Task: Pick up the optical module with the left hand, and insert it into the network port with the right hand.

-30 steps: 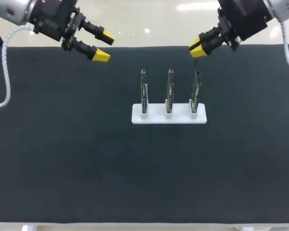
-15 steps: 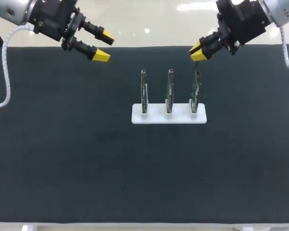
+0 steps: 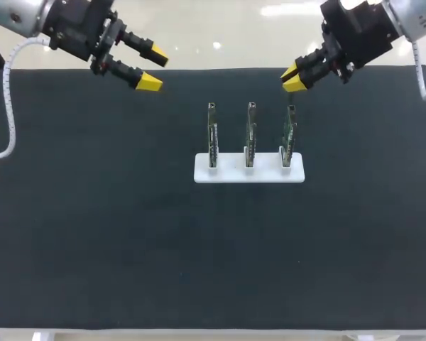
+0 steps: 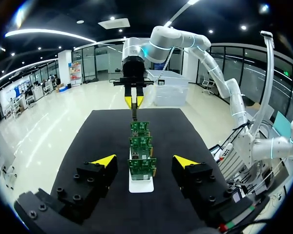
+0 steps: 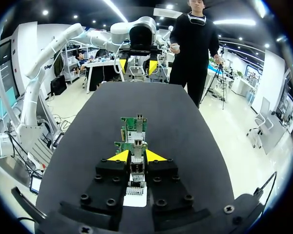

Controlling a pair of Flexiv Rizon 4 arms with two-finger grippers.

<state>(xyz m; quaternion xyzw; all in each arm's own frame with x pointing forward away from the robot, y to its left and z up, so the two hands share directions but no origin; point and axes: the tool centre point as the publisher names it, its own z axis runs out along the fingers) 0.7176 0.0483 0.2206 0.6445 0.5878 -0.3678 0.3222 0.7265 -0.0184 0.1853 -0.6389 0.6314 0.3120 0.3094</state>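
The head camera looks steeply down from above and behind on the black cloth-topped table. The wrist cameras face each other along the white holder of three upright green circuit boards, the right one closer; all three views share that holder.

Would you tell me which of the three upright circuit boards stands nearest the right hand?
The rightmost circuit board in the white holder: the right hand hovers just beyond its top, and the other two stand farther left.
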